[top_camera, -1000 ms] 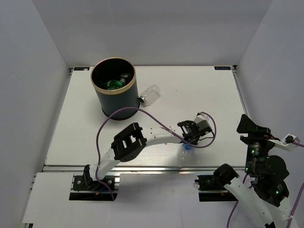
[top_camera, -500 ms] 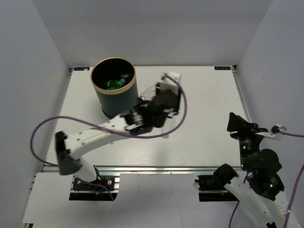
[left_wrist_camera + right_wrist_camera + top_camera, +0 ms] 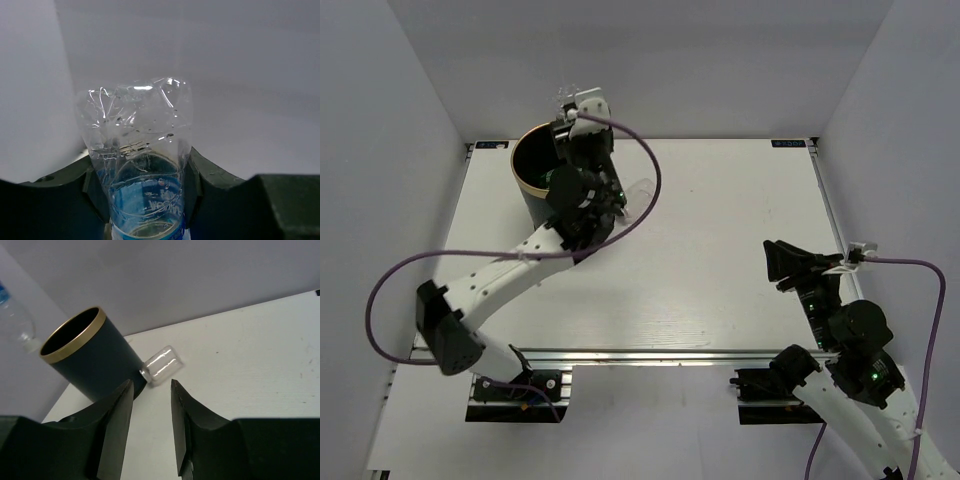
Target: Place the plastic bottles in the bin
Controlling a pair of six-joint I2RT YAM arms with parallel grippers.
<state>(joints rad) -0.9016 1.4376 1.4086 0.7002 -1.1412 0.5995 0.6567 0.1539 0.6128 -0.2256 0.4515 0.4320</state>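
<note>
Only the wrist view shows the left gripper (image 3: 144, 185) clamping a crumpled blue-labelled bottle (image 3: 136, 125); the right gripper (image 3: 152, 410) gapes empty, bin (image 3: 95, 365) ahead.

Soft, even light fills the white enclosure.
A pale glare band crosses the table (image 3: 720, 260) near the overhead view's lower edge. Highlights glint on the clear bottle (image 3: 137, 150). The dark foreground at the bottom of both wrist views is fairly sharp.

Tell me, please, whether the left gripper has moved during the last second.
Yes: the left gripper swung from mid-table, away and leftward, to over the bin, gripping a clear bottle.
</note>
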